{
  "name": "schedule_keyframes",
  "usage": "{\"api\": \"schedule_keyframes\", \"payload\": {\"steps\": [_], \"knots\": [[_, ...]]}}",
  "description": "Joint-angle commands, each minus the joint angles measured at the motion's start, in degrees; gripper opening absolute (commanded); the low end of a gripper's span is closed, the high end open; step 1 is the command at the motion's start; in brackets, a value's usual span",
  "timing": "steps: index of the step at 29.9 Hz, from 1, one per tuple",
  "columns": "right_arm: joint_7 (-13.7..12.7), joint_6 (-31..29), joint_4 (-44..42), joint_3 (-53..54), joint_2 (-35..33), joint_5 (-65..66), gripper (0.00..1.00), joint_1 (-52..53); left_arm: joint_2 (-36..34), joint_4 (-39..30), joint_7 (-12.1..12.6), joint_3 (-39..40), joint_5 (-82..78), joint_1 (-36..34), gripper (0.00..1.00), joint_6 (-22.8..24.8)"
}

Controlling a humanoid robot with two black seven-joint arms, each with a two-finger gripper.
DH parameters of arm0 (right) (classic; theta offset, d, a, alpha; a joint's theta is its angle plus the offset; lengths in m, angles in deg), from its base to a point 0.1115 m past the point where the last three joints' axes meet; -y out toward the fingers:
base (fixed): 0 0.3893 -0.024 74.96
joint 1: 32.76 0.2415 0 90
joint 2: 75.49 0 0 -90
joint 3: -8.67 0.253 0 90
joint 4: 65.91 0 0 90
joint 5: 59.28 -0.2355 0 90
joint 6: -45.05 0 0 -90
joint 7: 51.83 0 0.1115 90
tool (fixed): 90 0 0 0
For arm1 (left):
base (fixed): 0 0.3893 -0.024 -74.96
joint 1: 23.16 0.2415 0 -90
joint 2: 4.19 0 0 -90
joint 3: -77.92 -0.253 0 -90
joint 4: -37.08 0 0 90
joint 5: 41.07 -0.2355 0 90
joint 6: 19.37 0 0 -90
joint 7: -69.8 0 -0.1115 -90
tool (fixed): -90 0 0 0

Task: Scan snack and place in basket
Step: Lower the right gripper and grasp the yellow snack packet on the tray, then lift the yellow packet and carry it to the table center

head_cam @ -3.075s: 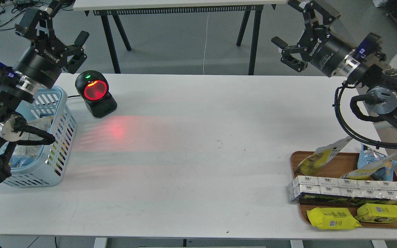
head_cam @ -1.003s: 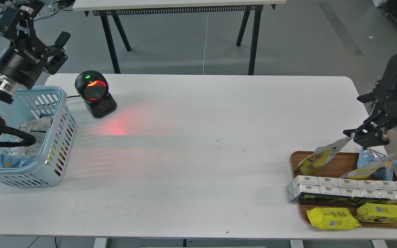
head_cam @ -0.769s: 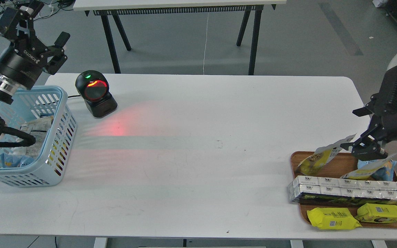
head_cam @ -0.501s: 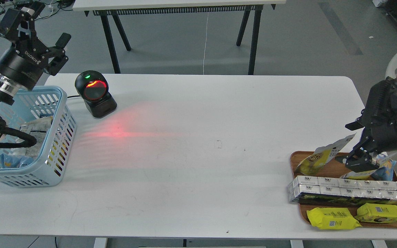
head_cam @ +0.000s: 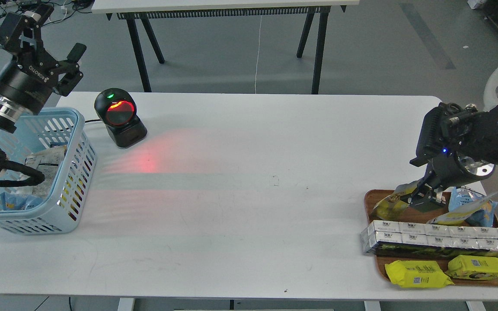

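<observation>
Head view has the right gripper (head_cam: 422, 199) low over the back-left corner of the tray (head_cam: 372, 196), its dark fingers pointing down onto the top of the snack (head_cam: 389, 204). They are seen small and partly end-on, so I cannot tell whether they have clamped the pouch or only touch it. The snack leans in that corner with its yellow panel toward the table's middle and its upper edge hidden behind the fingers. No lettering on it can be read.

Just right of the snack, a blue-and-yellow bag (head_cam: 469, 206) stands at the tray's back edge, beneath the right wrist. In front of both lies a long silver multipack (head_cam: 441, 237) spanning the tray's width, its printed blocks too small to read. Nearest the front rim are two yellow packs (head_cam: 417, 274), each bearing a small white code label.

The left gripper (head_cam: 46, 41) is raised at the far left, above and behind the basket (head_cam: 74, 144), with its fingers spread wide and nothing between them. White "ROBOTIQ" lettering shows on its body, tilted on a slant from here. The basket sits at the table's left edge, well apart from the snack, and holds some pale wrapped packets.

Just right of the basket, a black scanner (head_cam: 119, 117) stands with a green light on top and a red glowing window, throwing a red patch on the white table (head_cam: 249, 181) before it.
</observation>
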Motion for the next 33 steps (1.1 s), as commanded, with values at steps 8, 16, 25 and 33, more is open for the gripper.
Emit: {"api": "schedule_keyframes", "payload": {"steps": [8, 16, 25, 33], "knots": [[0.0, 10.01, -3.04, 2.21, 1.87, -0.01, 0.0, -3.56, 0.03, 0.34, 0.0, -0.08, -0.01, 0.09, 1.0, 0.0], [0.0, 10.45, -2.6, 2.91, 0.37, -0.01, 0.01, -3.21, 0.03, 0.34, 0.0, -0.08, 0.07, 0.09, 1.0, 0.0], [0.0, 10.19, -2.34, 4.49, -0.68, -0.01, 0.0, -2.86, 0.12, 0.34, 0.0, -0.08, 0.07, 0.09, 1.0, 0.0], [0.0, 7.65, -2.34, 9.95, 1.42, -4.68, 0.0, 1.87, 0.12, 0.34, 0.0, -0.17, 0.07, 0.0, 1.0, 0.0]]}}
